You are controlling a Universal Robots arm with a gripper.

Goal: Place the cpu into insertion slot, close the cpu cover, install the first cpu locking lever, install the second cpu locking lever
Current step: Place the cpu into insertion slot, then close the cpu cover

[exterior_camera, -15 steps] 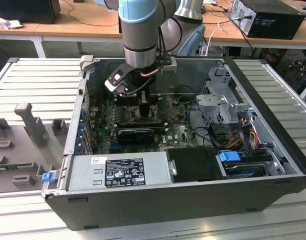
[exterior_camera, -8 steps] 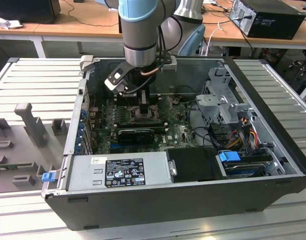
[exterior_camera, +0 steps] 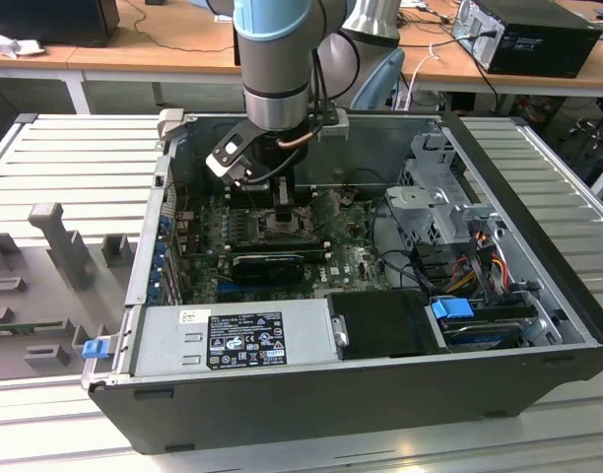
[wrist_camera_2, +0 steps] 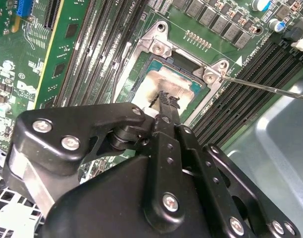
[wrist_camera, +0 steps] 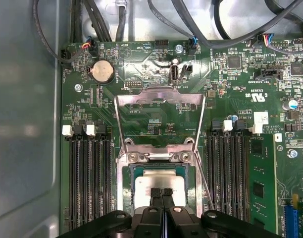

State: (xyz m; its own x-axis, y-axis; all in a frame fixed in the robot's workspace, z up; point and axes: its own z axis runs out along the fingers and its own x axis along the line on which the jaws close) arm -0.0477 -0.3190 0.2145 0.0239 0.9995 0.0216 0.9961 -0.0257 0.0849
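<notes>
The cpu [wrist_camera: 159, 182] [wrist_camera_2: 164, 84], tan-silver, lies flat in the insertion slot [wrist_camera: 126, 186] [wrist_camera_2: 134, 74] on the green motherboard. The cpu cover [wrist_camera: 159, 97], a thin silvery frame, stands swung open past the slot's hinge. My gripper [wrist_camera: 161, 192] [wrist_camera_2: 167, 99] is shut, its black fingertips pressed together with nothing between them, right over the chip's face; I cannot tell whether they touch it. A thin wire locking lever [wrist_camera_2: 270, 89] [wrist_camera: 205, 183] sticks out free beside the slot. In the exterior view the gripper [exterior_camera: 282, 202] reaches down into the open computer case.
Long black memory slots [wrist_camera: 87, 183] [wrist_camera: 233, 173] flank the socket. Cables [wrist_camera: 201, 34] run along the board's edge. The case holds a power supply [exterior_camera: 237, 340], a drive cage [exterior_camera: 435, 197] and a black card [exterior_camera: 267, 264]. Grey case wall [wrist_camera_2: 270, 148] lies close by.
</notes>
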